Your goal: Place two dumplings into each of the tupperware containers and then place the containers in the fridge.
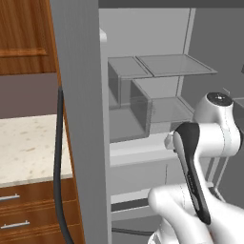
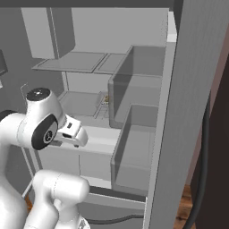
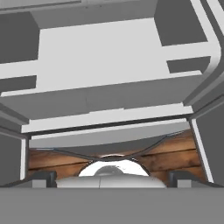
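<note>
The fridge [image 1: 81, 119] stands open, its thick grey door [image 2: 192, 112] swung wide, with grey bins on the door's inner side. Inside it is white, with clear glass shelves [image 1: 176, 64]. My gripper [image 3: 112, 177] hangs low in front of the fridge's open front and is open. Its fingertips [image 3: 43, 177] stand far apart with nothing between them. In the right base view the hand [image 2: 74, 133] sits just before the lower white ledge. On the middle shelf lies a small outline with a pale speck [image 2: 106, 100]. It is too small to tell whether this is a tupperware container with dumplings.
A speckled pale counter [image 1: 28, 147] over wooden drawers [image 1: 28, 209] lies left of the door, under a wooden wall cabinet [image 1: 24, 33]. A black handle runs along the door's edge. Wooden floor [image 3: 175, 159] shows below the fridge's bottom.
</note>
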